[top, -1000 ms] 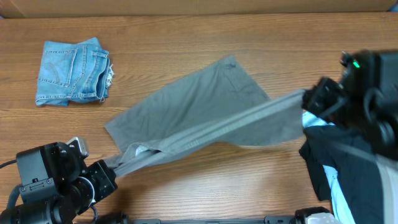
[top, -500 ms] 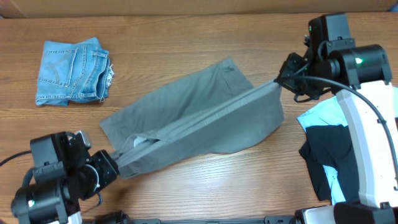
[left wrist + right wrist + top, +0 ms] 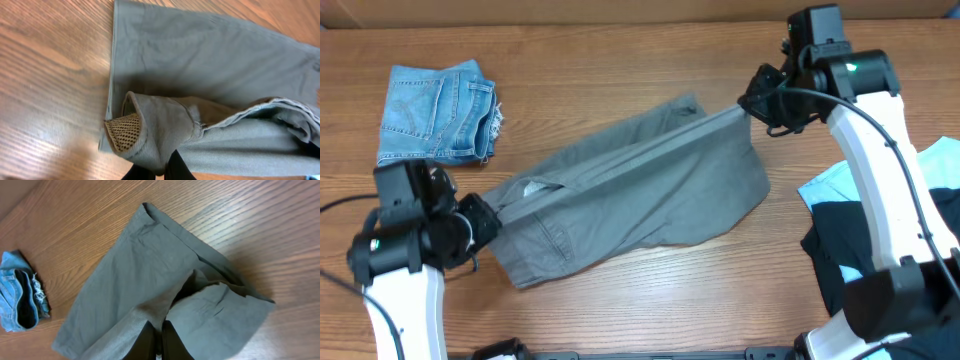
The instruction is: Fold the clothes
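A pair of plain grey shorts (image 3: 640,190) lies spread across the middle of a wooden worktop (image 3: 620,60), slanting from lower left to upper right, with one layer doubled over along its upper edge. At the lower-left end of the shorts, the left claw (image 3: 485,215) is closed on the cloth; its wrist view shows dark fingertips pinching a bunched fold, with a patch of tan mesh pocket lining (image 3: 125,132) turned out just beside them. At the upper-right corner of the shorts, the right claw (image 3: 752,100) is also clamped on the fabric, holding that corner high above the wood; its wrist view shows the two fingers pressed close together with grey cloth between them. The edge between the two claws runs fairly straight. Well to the upper left of the shorts sits a folded pair of faded denim shorts (image 3: 435,112). To the right of the shorts, a light-blue T-shirt (image 3: 830,185) and a black garment (image 3: 840,250) lie in a heap.
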You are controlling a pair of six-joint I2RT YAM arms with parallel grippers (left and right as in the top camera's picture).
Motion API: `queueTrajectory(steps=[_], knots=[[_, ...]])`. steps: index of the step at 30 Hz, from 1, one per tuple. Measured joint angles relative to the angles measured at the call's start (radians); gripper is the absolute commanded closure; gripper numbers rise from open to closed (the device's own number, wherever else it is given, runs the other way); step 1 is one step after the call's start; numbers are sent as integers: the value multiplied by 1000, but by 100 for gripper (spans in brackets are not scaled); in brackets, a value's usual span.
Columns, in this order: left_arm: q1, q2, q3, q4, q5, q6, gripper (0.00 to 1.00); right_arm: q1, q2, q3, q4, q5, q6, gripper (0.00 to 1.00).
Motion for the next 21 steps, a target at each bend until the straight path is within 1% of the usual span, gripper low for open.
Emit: queueTrajectory(steps=[7,14,17,20,21], knots=[[-13,199,0,130,-37,-3,92,4,64,-3,109,-27,0,96],[-13,360,0,173,-66,-14,91,5,121,-5,184,-64,0,96],[-13,409,0,174,-88,-25,88,5,153,-8,187,-75,0,96],[-13,450,0,182,-114,-32,82,5,187,-10,192,-74,0,96],[-13,458,0,190,-123,-33,77,5,193,-10,192,-74,0,95]])
